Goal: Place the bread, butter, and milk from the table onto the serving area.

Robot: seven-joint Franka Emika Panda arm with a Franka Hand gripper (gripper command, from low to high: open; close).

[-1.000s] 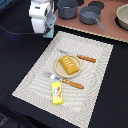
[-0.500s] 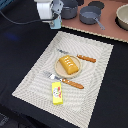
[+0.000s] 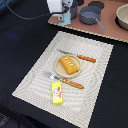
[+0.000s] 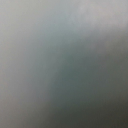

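Bread (image 3: 69, 65) sits on plate (image 3: 58, 70), butter (image 3: 57, 93) on mat (image 3: 30, 82): both served. Claw (image 3: 64, 15) at milk (image 3: 64, 19) by the board (image 3: 110, 30); it's held in the grip.

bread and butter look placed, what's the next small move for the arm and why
Probably carry the milk toward the serving area. The bread sits on the plate, the butter lies on the mat, and the gripper is at the milk, off the mat.
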